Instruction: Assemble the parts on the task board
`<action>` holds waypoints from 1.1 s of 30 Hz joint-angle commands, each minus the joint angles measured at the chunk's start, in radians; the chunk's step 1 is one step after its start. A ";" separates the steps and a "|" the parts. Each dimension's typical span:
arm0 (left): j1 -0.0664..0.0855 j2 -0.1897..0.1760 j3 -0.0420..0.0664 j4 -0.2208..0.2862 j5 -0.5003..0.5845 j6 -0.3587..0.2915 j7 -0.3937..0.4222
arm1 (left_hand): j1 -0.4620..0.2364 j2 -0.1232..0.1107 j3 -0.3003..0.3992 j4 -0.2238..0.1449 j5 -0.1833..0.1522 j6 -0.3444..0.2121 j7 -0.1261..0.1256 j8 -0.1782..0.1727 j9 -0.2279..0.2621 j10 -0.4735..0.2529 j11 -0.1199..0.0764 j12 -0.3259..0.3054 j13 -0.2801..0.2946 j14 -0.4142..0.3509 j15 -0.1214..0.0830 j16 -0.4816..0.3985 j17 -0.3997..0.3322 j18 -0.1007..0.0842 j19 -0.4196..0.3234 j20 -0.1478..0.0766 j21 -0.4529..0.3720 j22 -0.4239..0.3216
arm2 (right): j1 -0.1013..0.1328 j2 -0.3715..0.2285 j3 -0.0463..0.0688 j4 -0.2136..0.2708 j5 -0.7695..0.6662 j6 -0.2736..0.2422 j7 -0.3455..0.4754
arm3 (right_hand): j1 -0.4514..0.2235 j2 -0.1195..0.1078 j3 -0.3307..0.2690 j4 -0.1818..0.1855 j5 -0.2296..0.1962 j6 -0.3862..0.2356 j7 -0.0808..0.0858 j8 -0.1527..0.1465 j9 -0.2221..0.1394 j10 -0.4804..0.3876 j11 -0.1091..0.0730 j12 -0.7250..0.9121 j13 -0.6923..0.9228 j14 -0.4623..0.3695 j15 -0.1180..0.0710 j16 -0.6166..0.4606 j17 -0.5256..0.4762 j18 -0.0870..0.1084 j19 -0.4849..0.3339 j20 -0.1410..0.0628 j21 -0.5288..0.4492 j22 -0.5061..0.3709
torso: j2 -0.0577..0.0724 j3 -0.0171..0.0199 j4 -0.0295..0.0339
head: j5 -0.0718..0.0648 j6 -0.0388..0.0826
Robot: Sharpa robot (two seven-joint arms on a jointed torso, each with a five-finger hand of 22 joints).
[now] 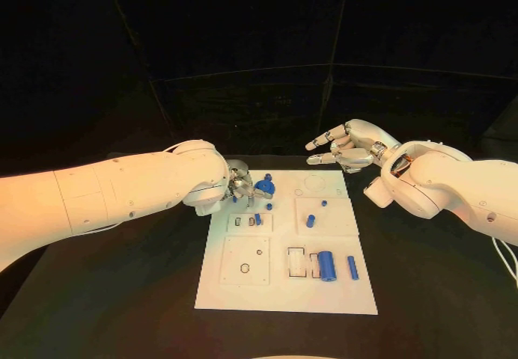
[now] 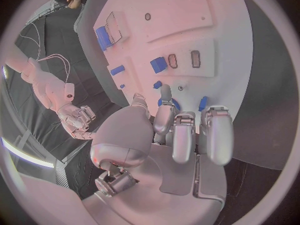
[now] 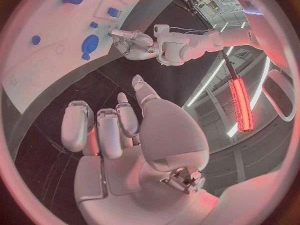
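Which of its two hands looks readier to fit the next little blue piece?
Probably the left hand: its fingers are at the round blue part on the task board. The right hand hangs beyond the board's far edge, holding nothing.

Warm light pools on the task board [image 1: 286, 292] while the far background drops to black. A pinkish cast washes both wrist views, where fisheye bends the board's edges. Bright strip lights [image 3: 240, 97] glare red past the right hand [image 3: 134, 135].
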 commanded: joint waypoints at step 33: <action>0.001 0.065 -0.021 -0.030 -0.027 0.170 -0.091 | 0.047 0.009 -0.019 -0.019 -0.003 -0.033 0.000 0.034 0.050 -0.007 0.001 0.001 -0.001 0.104 -0.005 0.003 0.263 -0.011 0.030 -0.005 0.000 0.042 | 0.002 0.018 0.001 -0.027 0.003 0.007 -0.009 | 0.011 0.008 -0.007 -0.016 0.037 0.003 -0.003 0.006 0.000 -0.013 0.002 -0.013 -0.010 0.038 0.000 -0.012 -0.012 0.012 -0.014 0.000 -0.010 -0.014 | 0.001 -0.0010 0.0027 | 0.002 -0.018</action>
